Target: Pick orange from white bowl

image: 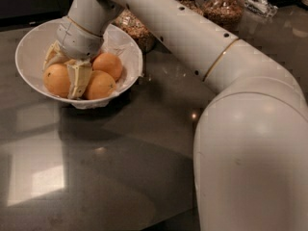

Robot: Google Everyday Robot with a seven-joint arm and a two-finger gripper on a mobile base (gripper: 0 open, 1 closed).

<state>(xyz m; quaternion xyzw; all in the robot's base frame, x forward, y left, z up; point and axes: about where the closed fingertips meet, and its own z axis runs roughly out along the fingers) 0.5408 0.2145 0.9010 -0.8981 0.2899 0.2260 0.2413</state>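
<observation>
The white bowl (29, 47) stands on the dark table at the upper left and holds three visible oranges. The orange (57, 81), the leftmost one with a small dark speck, lies at the bowl's front left. My gripper (61, 78) reaches down into the bowl from above. One cream finger (79, 78) sits between this orange and the one to its right. The other finger (50, 57) lies against the orange's far left side. The fingers close on the orange, which still rests in the bowl. Two more oranges (107, 64) lie to the right.
Glass jars of grains (137, 30) stand right behind the bowl, with more jars (222, 6) at the back right. My large white arm (250, 143) fills the right side and crosses above the table. The dark glossy table (110, 167) stretches in front of the bowl.
</observation>
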